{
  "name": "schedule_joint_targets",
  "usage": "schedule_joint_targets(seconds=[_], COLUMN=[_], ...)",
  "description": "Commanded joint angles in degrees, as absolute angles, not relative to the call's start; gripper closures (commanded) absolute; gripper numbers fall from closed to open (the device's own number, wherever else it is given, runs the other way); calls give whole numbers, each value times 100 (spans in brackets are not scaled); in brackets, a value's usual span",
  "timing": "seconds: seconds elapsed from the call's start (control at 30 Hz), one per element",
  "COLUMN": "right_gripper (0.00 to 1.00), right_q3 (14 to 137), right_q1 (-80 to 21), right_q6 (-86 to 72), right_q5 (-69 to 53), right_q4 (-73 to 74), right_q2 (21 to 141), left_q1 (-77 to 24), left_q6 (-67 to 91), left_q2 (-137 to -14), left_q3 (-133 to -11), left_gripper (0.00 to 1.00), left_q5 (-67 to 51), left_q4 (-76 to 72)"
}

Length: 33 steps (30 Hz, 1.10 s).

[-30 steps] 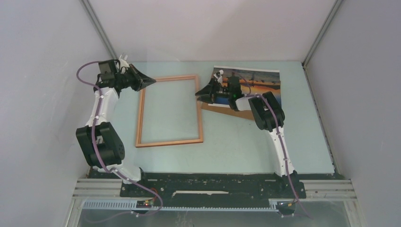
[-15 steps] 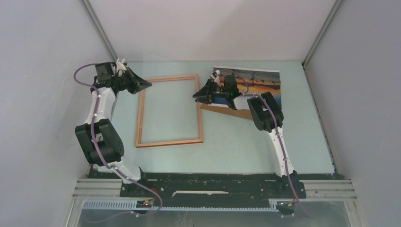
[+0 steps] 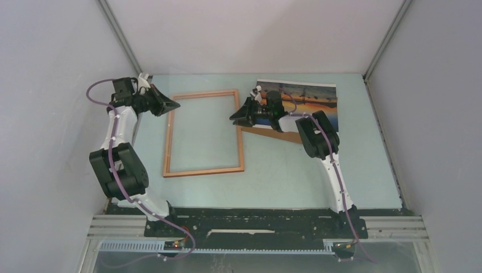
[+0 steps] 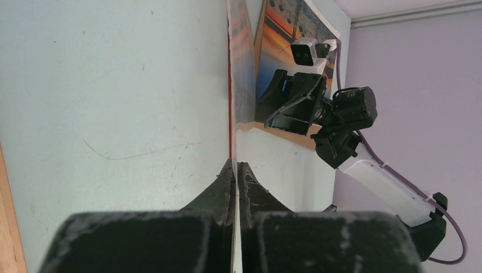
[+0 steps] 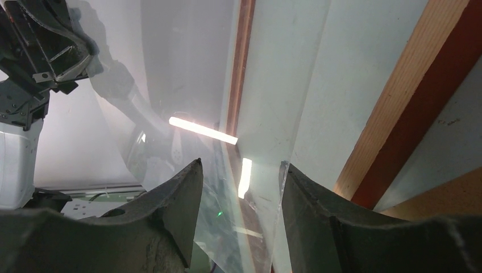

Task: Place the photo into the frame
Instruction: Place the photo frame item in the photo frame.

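your left gripper (image 4: 235, 166) pinched a clear sheet (image 5: 170, 102) edge-on; right gripper (image 5: 239, 170) gaped; the orange-sunset photo (image 3: 317, 98), white-bordered, lay upper right.

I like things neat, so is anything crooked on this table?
Yes. The plain brown flat backing board lies crooked under the sunset paper photo at the far right. Its slanted edge pokes out on the near side, not lined up with the photo's edges.

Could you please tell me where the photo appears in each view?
Top external: photo at upper right, just right of the right gripper.
Left wrist: photo at top, right of centre, behind that gripper.
Right wrist: not in it.
Shared landmark: the right gripper, in all three.
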<state>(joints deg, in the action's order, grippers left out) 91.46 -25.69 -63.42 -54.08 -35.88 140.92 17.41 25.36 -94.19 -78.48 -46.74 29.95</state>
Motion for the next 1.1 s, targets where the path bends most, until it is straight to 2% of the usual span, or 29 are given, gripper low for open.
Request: schedule_joint_targets(seconds=[0.0,1.07], right_gripper=[40,40], right_q3=[9378,9483], right_q1=[-2645,-2716], right_q6=[-6179,-6107], right_q5=[-5387,-5361], right_q4=[-3630,-3511], right_q2=[14106,14240], left_q1=[1761,1973], left_q6=[2383,2012], left_q2=[-9384,-9620], left_q3=[-7699,-7500], left_gripper=[100,100], left_q5=[-4730,-4676], left_q4=[2843,2751])
